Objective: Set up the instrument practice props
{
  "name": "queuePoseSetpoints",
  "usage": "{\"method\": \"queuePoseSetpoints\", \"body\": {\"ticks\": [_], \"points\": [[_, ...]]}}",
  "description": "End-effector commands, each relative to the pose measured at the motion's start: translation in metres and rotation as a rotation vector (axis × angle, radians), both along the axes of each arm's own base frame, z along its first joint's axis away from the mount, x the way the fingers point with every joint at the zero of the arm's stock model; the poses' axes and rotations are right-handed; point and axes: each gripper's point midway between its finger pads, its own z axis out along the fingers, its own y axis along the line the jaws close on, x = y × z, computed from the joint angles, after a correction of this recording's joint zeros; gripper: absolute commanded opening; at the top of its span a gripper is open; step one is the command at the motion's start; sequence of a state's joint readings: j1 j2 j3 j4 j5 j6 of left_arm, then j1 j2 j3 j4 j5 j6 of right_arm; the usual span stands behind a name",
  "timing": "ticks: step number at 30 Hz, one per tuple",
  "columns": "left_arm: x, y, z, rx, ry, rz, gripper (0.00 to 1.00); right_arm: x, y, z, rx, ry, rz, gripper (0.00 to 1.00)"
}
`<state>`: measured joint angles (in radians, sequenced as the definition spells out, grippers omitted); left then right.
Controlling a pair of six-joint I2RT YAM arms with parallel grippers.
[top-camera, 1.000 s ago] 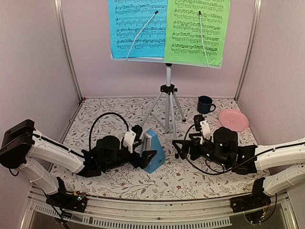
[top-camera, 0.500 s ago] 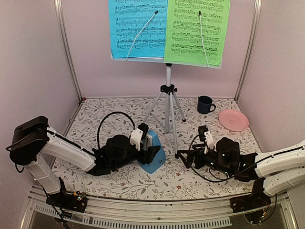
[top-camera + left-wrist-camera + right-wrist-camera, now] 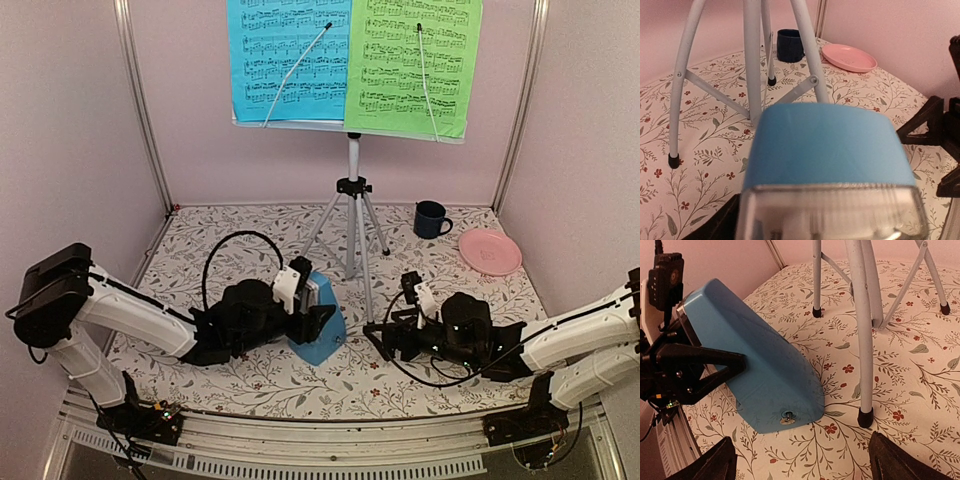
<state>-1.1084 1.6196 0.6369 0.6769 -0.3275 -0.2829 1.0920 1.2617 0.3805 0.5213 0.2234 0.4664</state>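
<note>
The step in hand is judged to be the handling of the metronome by the left arm. The left gripper (image 3: pixel 312 300) is set astride the small blue pyramid metronome (image 3: pixel 325 335), one finger on each side. Whether the fingers are already pressing on it cannot be told.

The metronome stands on the table just left of the music stand's near tripod leg (image 3: pixel 863 340). A firm hold is best taken on the flat sloping sides, low enough that the tapered body is not squeezed upward out of the jaws. The small metal key (image 3: pixel 786 416) near the base is better left clear of the fingers. Any shift to the right should be kept short, since the rubber foot (image 3: pixel 865 417) is just beside the base and a knock there could unsettle the music stand (image 3: pixel 353 160).

The right gripper (image 3: pixel 383 338) is held low on the far side of that leg, its jaws wide apart and nothing between them. It is best kept back from both the leg and the metronome.

The table is covered by a floral cloth (image 3: pixel 200 250), which may drag or wrinkle if things are slid across it. Plain pink walls (image 3: pixel 70 120) and metal corner posts (image 3: pixel 140 110) close the space in. On the stand, a blue music sheet (image 3: pixel 285 60) and a green music sheet (image 3: pixel 415 65) are held side by side. A dark blue mug (image 3: pixel 430 218) and a pink plate (image 3: pixel 489 250) are set at the back right, well apart from the work.
</note>
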Motion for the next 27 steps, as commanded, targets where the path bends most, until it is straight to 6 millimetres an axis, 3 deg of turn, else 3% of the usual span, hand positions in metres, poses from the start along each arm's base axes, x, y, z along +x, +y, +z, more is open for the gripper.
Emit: {"method": "queuePoseSetpoints", "body": {"ticks": [1,10,15,20,27], "points": [[0.000,-0.003,0.068,-0.181,-0.065,0.019,0.25,0.003,0.015,0.000,-0.001,-0.006,0.033,0.89],[-0.003,0.003,0.088,-0.245,-0.072,0.032,0.12,0.004,0.037,-0.022,-0.029,0.042,0.079,0.73],[-0.005,0.005,0.097,-0.266,-0.080,0.026,0.06,0.001,0.049,-0.020,-0.023,0.019,0.132,0.60],[-0.006,0.003,0.097,-0.273,-0.074,0.016,0.01,-0.008,0.068,-0.016,-0.050,-0.037,0.192,0.54],[-0.009,0.002,0.101,-0.290,-0.072,0.008,0.00,0.008,0.074,-0.022,-0.129,-0.057,0.099,0.48]]}}
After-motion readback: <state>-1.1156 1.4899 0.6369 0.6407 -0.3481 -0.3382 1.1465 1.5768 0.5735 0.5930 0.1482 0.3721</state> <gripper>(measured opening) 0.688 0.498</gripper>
